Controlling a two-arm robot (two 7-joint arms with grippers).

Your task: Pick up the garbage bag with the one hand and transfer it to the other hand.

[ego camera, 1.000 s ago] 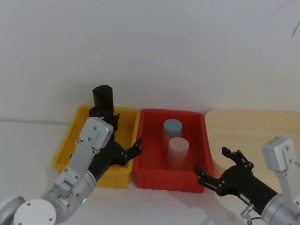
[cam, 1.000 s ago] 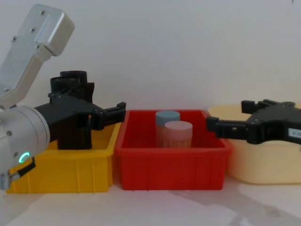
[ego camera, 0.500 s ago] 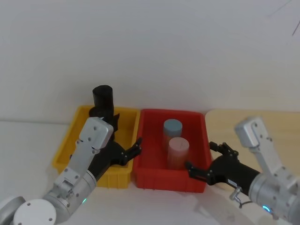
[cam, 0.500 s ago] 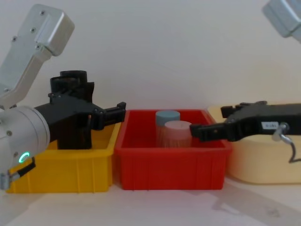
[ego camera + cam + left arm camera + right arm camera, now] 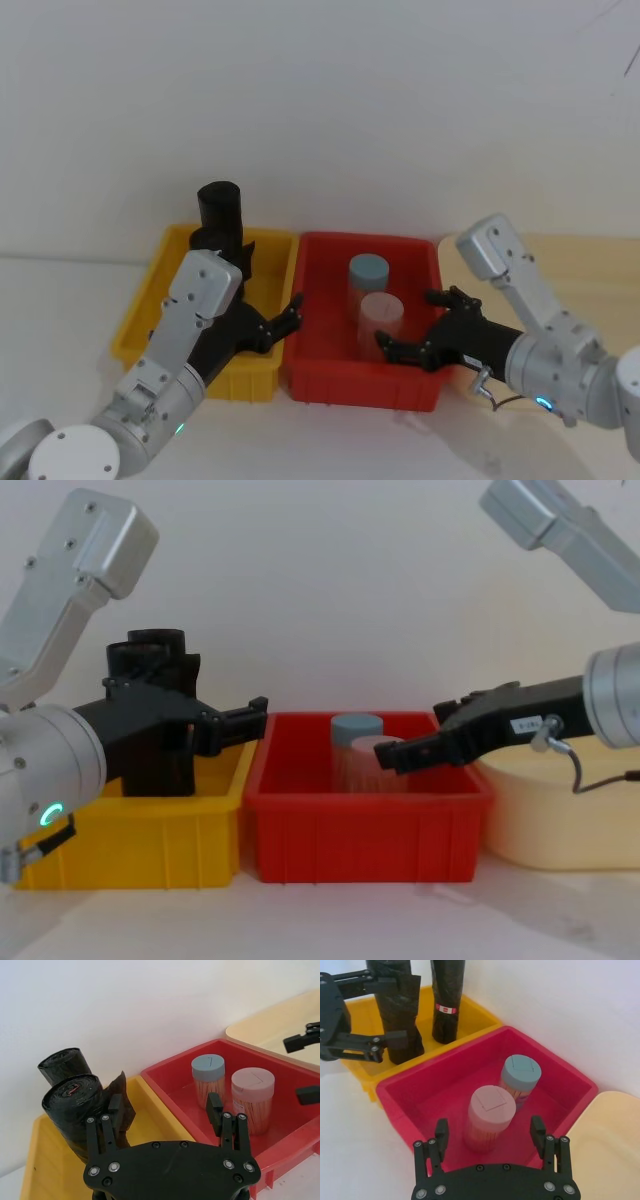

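— What's the left gripper (image 5: 164, 1105) doing?
— Its two fingers are spread wide, holding nothing. The garbage bag (image 5: 67, 1107) stands up just beside one finger, outside the gap. I can't tell if they touch.
— And the arm?
— It bends down from high up. The gripper points sideways over the yellow bin (image 5: 130, 850), where the bag stands.
— The right gripper (image 5: 489, 1127)?
— Spread open too, well away from the bag. It reaches low over the red bin (image 5: 360, 830), by the pink jar (image 5: 490, 1110).
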